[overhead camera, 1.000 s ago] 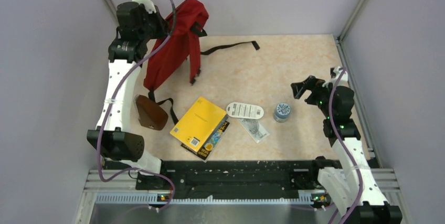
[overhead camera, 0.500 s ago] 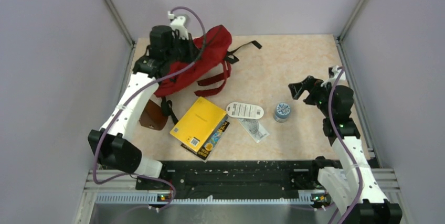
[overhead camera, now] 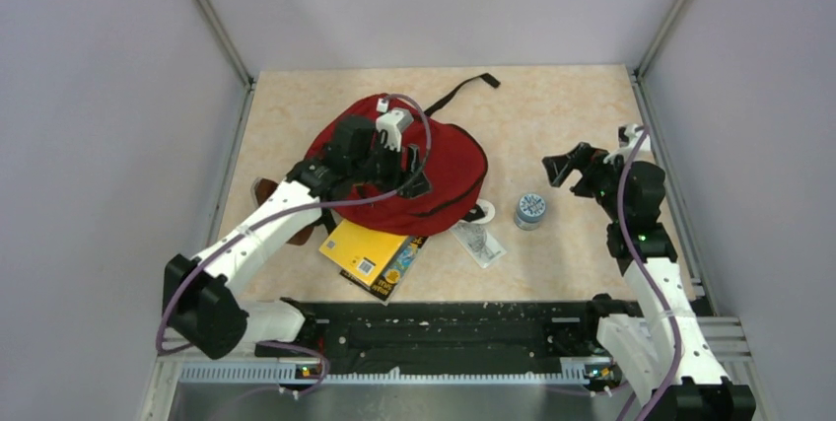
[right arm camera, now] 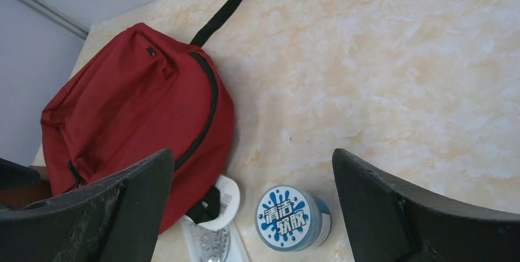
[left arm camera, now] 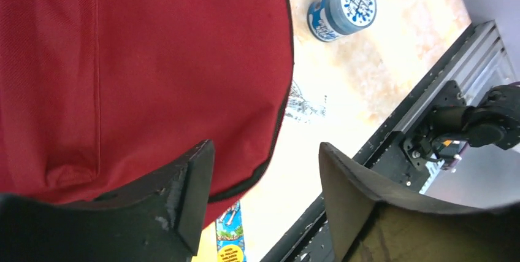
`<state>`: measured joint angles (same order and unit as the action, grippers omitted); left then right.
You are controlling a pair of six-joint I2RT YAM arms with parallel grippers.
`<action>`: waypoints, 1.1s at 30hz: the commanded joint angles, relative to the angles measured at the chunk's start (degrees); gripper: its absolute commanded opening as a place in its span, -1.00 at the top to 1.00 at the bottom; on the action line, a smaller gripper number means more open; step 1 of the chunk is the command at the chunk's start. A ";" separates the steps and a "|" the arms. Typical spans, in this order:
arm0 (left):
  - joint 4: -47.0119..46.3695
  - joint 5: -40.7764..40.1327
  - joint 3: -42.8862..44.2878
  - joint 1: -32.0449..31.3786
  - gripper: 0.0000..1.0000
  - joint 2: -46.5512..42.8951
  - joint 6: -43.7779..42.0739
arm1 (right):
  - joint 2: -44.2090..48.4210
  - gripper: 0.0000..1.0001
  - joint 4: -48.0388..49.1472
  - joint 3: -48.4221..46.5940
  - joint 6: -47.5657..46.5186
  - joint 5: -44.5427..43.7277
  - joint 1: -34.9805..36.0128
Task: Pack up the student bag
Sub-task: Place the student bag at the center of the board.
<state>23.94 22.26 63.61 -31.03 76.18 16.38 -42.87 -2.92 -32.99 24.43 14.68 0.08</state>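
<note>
From above, the left pincer (overhead camera: 409, 170) hangs low over the red bag (overhead camera: 449, 160), which lies flat on the table right beneath it. Left wrist view: jaws parted, nothing between them, bag under one finger. Right wrist view: right pincer (right arm camera: 252, 157) spread wide and empty, bag off to its left, blue jar (right arm camera: 291, 218) near its tips.

The round blue-and-white tin (right arm camera: 292, 218), at the bottom of the right wrist view, reads 清洁软胶 on its lid. The print and barcode on the yellow book (overhead camera: 367, 246) are too small to read.
</note>
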 commanded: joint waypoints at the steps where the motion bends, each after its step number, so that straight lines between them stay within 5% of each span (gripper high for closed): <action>1: -3.46 -2.95 -4.01 -0.20 -0.46 -9.69 3.30 | 0.04 -0.97 2.55 0.14 -1.30 3.73 -0.42; 6: -4.26 -13.95 -13.47 -0.13 -0.76 -20.10 9.60 | -2.14 -0.95 3.96 -1.77 -5.84 4.46 8.00; 15: -4.87 -24.37 -26.61 2.94 -0.80 -29.43 17.97 | -19.57 -0.72 8.53 -10.08 -9.32 -6.76 37.11; 21: -7.36 -17.73 -33.67 14.44 -0.72 -31.10 18.98 | -39.17 -0.65 7.90 -24.77 -12.83 -17.85 53.27; 24: -10.19 -15.88 -36.86 19.27 -0.62 -32.27 20.87 | -48.08 -0.55 4.92 -33.24 -13.07 -21.16 57.26; 33: -14.58 -23.13 -41.82 20.95 -0.47 -33.94 23.04 | -64.37 -0.19 -0.86 -48.67 -13.15 -21.05 59.28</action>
<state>15.33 2.59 23.38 -10.74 43.51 37.76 -103.59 -1.54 -75.33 12.88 -4.27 59.16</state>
